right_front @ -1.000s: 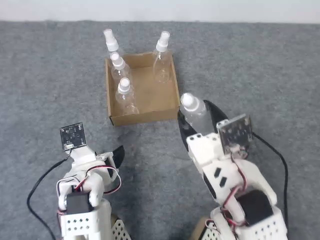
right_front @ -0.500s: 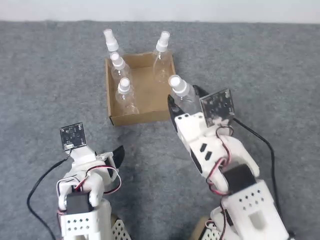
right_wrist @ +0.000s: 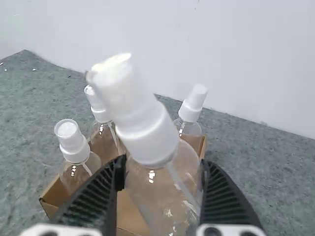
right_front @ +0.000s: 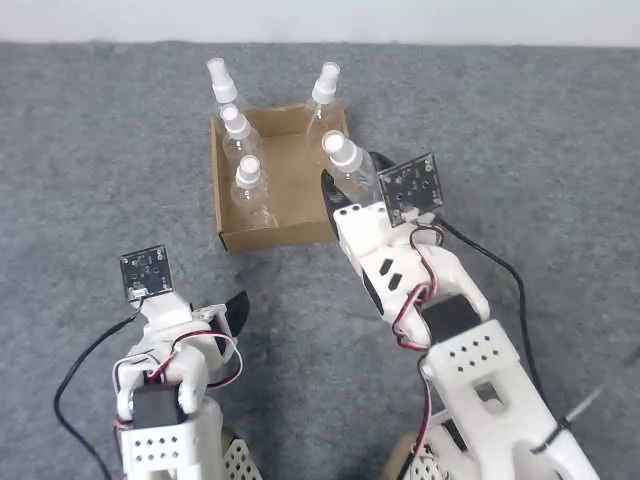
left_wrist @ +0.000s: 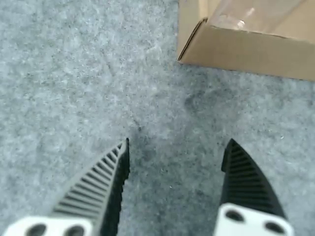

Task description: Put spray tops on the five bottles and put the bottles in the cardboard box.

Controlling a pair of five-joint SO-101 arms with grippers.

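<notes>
A cardboard box [right_front: 290, 232] lies at the table's far middle. Three clear bottles with white spray tops stand in it [right_front: 249, 190] [right_front: 239, 134] [right_front: 323, 118]. Another capped bottle [right_front: 222, 84] is at the box's back left corner; I cannot tell if it is inside. My right gripper [right_front: 355, 185] is shut on a capped bottle [right_front: 347, 160], tilted and held above the box's right wall near the front. In the right wrist view this bottle [right_wrist: 157, 167] sits between the fingers, with the box bottles [right_wrist: 74, 147] behind. My left gripper [left_wrist: 174, 167] is open over bare carpet, short of the box corner [left_wrist: 197, 44].
Grey carpet [right_front: 520, 130] covers the table to the left and right of the box. A white wall [right_wrist: 221, 49] rises behind the table. The left arm [right_front: 170, 340] sits at the near left, and a black cable [right_front: 75, 385] trails beside it.
The right arm has carried its bottle forward and to the left, from beside the box's front right corner to above its right wall. The left arm has not moved.
</notes>
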